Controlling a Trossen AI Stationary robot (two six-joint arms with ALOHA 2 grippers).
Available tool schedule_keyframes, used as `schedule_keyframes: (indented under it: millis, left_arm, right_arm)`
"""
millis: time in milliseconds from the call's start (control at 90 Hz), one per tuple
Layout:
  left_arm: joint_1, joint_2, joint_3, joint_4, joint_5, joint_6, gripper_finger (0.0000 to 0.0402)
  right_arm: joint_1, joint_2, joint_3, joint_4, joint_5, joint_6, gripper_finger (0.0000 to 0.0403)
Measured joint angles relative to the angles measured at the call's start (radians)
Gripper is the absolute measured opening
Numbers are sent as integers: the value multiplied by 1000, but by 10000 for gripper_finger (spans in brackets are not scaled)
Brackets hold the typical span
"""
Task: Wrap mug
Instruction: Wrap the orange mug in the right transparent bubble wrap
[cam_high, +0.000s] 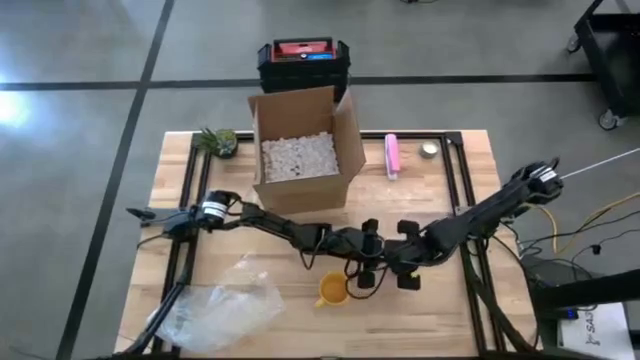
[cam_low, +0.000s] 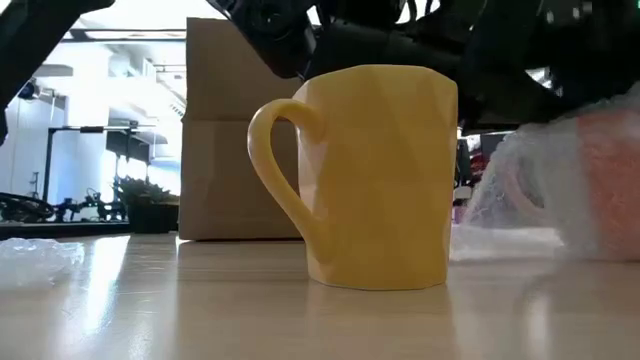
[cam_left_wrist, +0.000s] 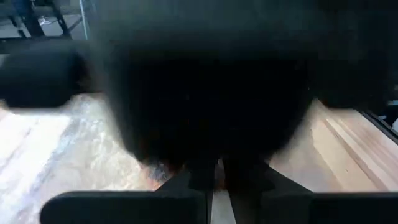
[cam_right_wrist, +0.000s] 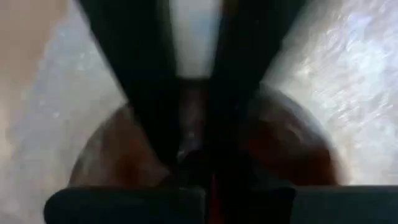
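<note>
The yellow faceted ceramic mug (cam_high: 333, 290) stood upright on the wooden table (cam_high: 470, 160), near the middle of its front edge, handle (cam_low: 275, 160) turned to one side. The left gripper (cam_high: 362, 243) and the right gripper (cam_high: 392, 252) met just behind the mug, above the table's centre; both pairs of fingers were narrow. A crumpled sheet of clear bubble wrap (cam_high: 215, 305) lay at the front-left corner. An open cardboard box of white packing fill (cam_high: 300, 150) sat at the rear edge, with a pink cylinder (cam_high: 392, 155) beside it.
</note>
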Motion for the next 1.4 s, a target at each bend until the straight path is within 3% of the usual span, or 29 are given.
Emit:
schedule_keyframes:
  millis: [367,756,889,1400]
  left_arm:
    - [-7,-128,-4,-229,-51,43,20]
    - [-7,-71,-13,-175,-49,17,20]
    - [-7,-70,-13,-165,-48,17,20]
    - [-7,-78,-13,-170,-44,0,20]
  right_arm:
    - [-1,-40,-1,-3,-21,13,0]
    - [-1,-151,109,-88,-52,13,0]
    - [-3,-161,126,-52,10,-11,0]
    - [-1,41,-5,115,18,-13,1]
